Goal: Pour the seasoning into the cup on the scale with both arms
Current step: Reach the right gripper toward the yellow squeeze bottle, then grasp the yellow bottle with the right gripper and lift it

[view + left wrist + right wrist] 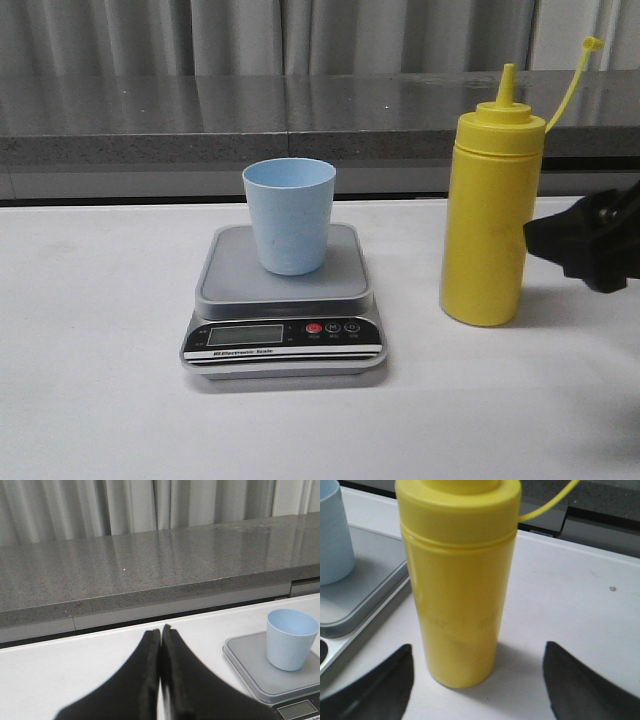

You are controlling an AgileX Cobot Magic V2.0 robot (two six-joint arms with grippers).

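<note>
The light blue cup (289, 215) stands upright on the platform of the silver-grey scale (284, 300) at the table's middle. To its right stands the tall yellow seasoning bottle (489, 215), upright, its cap strap sticking up. My right gripper (477, 652) is open, its two black fingers spread wide just short of the seasoning bottle (459, 580) and not touching it; in the front view it shows as a black shape (590, 240) at the right edge. My left gripper (160, 632) is shut and empty, left of the scale (260, 672) and cup (291, 639).
A grey stone counter (200, 115) with curtains behind it runs along the back of the white table (100, 350). The scale's black front panel with its display and red button (314, 328) faces the near edge.
</note>
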